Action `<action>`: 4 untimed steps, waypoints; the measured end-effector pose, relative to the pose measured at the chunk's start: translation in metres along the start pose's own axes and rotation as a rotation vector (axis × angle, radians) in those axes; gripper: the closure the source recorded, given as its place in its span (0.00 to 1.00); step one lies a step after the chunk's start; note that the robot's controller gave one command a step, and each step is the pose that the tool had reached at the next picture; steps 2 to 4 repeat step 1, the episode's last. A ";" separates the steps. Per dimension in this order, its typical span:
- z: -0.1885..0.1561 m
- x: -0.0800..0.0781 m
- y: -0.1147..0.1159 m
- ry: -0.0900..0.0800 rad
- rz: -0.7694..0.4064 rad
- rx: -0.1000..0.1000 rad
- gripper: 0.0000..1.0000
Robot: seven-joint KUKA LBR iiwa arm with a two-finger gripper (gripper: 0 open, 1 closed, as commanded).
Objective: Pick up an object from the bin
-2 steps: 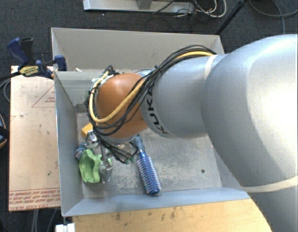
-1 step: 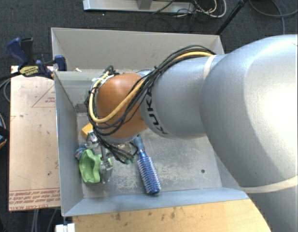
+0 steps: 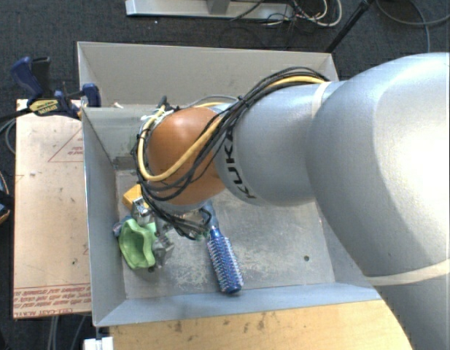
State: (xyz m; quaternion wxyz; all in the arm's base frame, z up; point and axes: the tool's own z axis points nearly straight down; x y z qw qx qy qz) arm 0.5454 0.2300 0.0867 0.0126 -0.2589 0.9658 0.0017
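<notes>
Three things are lying in the bin (image 3: 283, 248): a green lump (image 3: 136, 245) near the left wall, a blue brush (image 3: 225, 262) beside it, and a yellow piece (image 3: 131, 194) behind. The gripper (image 3: 157, 235) is hanging at the lump's right edge; how wide it is set I cannot tell. Closing off-centre is risking the lump slipping out.
</notes>
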 end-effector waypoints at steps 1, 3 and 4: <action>-0.172 -0.012 -0.016 0.013 0.001 -0.002 1.00; -0.172 -0.012 -0.016 0.013 0.001 -0.002 1.00; -0.172 -0.012 -0.016 0.013 0.001 -0.002 1.00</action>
